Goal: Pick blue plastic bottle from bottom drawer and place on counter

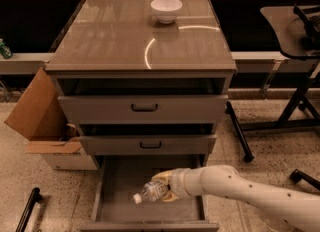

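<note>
Hiding its base, the gripper (165, 188) clasps the blue plastic bottle (149, 192) in the drawer (119, 178).

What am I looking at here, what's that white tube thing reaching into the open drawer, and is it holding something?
The white tube is a robot's arm, and it ends in a two-finger gripper. The pictures are taken from above and in front of a grey drawer cabinet. The gripper is inside the bottom drawer, which is pulled open. Its fingers are closed around the blue plastic bottle, which is tilted with its white cap pointing away from the arm. The bottle is lifted off the drawer floor. On the counter, the cabinet's glossy top, a white bowl stands near the back edge. A cardboard box sits on the floor beside the cabinet.
</note>
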Available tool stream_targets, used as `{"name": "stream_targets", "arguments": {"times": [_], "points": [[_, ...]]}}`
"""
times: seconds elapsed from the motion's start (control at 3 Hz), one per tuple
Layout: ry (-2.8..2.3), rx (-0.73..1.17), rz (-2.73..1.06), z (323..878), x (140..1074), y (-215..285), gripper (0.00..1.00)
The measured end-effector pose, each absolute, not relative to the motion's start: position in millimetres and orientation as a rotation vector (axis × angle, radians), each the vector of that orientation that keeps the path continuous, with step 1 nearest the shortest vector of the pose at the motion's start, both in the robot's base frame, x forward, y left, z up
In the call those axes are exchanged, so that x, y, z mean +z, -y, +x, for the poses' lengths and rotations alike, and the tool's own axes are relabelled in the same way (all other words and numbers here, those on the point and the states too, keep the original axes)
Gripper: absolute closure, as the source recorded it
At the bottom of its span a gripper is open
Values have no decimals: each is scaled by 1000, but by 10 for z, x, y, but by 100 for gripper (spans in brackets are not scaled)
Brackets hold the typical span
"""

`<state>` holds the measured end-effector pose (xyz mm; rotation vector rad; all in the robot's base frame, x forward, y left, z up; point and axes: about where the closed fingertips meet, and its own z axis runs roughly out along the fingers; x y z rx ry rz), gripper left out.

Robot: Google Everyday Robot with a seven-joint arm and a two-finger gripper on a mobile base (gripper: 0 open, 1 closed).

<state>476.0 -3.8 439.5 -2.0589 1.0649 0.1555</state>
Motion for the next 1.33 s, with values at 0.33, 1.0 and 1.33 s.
{"name": "stream_targets", "arguments": {"times": [0.33,1.0,1.33], "points": [[-978,79,-1996,4645,4994,327,100],[-960,96,-2002,4787,5164,401,100],[-900,108,-2052,4957,5701,566,100]]}}
